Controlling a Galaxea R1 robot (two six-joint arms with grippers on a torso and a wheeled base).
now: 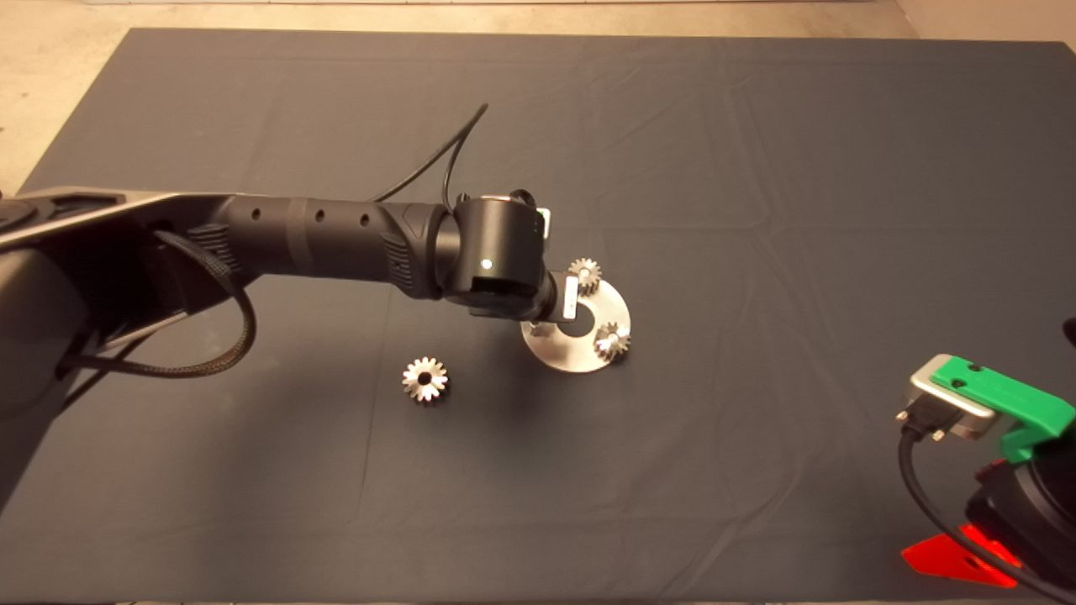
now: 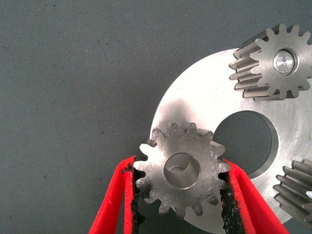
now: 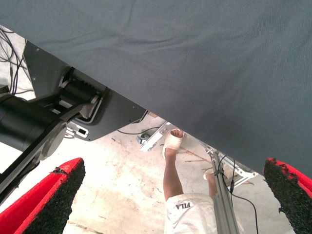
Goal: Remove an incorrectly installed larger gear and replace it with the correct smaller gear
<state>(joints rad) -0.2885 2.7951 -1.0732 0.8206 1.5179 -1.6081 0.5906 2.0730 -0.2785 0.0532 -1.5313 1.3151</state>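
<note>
My left gripper point(image 2: 179, 165) is shut on the smaller gear point(image 2: 183, 170), a dull grey gear held by its teeth between both red fingers. It sits at the edge of the round steel plate point(image 2: 195, 97), next to the plate's big centre hole. I cannot tell whether it rests on the plate or hangs just above it. In the head view the left wrist hides it. The larger gear point(image 1: 424, 379), bright silver, lies flat on the mat to the left of the plate point(image 1: 559, 353). My right gripper point(image 1: 958, 559) is open and parked at the lower right.
Two other small gears stand on the plate point(image 1: 585, 275) point(image 1: 612, 340); both also show in the left wrist view point(image 2: 273, 61) point(image 2: 297, 190). In the right wrist view a person's leg point(image 3: 170, 170) shows on the floor beyond the mat.
</note>
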